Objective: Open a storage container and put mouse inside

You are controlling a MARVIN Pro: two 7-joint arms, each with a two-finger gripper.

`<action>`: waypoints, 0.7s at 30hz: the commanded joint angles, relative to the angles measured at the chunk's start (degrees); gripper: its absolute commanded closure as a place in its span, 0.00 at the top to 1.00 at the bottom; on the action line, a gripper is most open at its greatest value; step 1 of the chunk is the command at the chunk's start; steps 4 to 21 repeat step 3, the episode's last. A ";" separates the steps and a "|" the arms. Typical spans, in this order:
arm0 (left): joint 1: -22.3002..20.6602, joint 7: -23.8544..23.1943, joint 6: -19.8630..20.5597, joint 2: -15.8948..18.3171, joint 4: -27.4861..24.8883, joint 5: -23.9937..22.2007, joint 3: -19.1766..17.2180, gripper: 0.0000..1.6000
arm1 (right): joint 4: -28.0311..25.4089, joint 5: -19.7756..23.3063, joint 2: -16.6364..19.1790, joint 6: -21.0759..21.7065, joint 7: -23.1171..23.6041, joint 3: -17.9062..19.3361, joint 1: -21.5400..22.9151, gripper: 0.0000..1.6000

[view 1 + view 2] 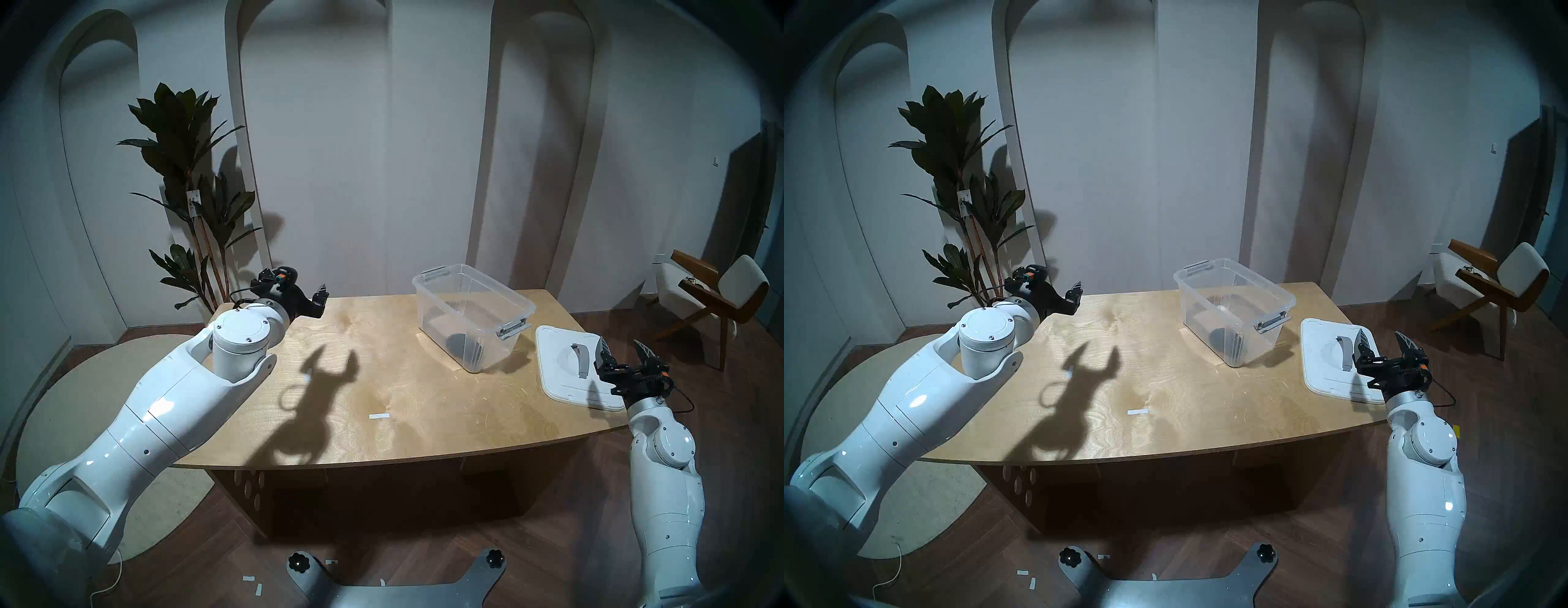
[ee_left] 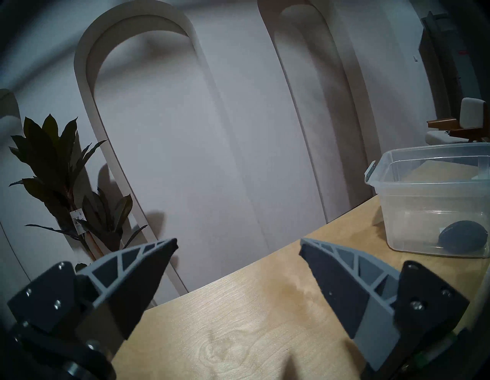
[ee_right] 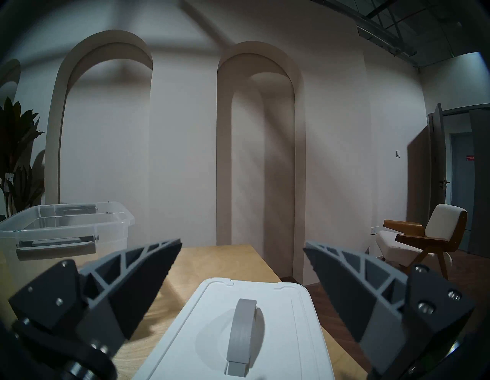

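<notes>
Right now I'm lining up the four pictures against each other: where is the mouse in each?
Head left: mouse low in the bin's near end, right of centre.
Head right: mouse same spot, right of centre.
Left wrist: mouse far right, seen through the bin wall.
Right wrist: not visible; only the bin's upper part shows.
Shared landmark: the clear bin.

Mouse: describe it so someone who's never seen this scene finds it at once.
Start at the wooden table and go to the clear bin on its far right part, lid off. The mouse lies on the bin's floor at the near end. It is the only dark oval thing there, much smaller than the white lid lying flat beside the bin.
</notes>
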 commanded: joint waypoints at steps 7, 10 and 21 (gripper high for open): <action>-0.95 0.04 -0.61 0.03 -1.04 0.15 -0.57 1.00 | -1.41 -0.09 -0.05 -0.25 -0.08 -0.08 0.13 1.00; -0.95 0.04 -0.61 0.03 -1.04 0.15 -0.57 1.00 | -1.41 -0.09 -0.05 -0.25 -0.08 -0.08 0.13 1.00; -0.95 0.04 -0.61 0.03 -1.04 0.15 -0.57 1.00 | -1.41 -0.09 -0.05 -0.25 -0.08 -0.08 0.13 1.00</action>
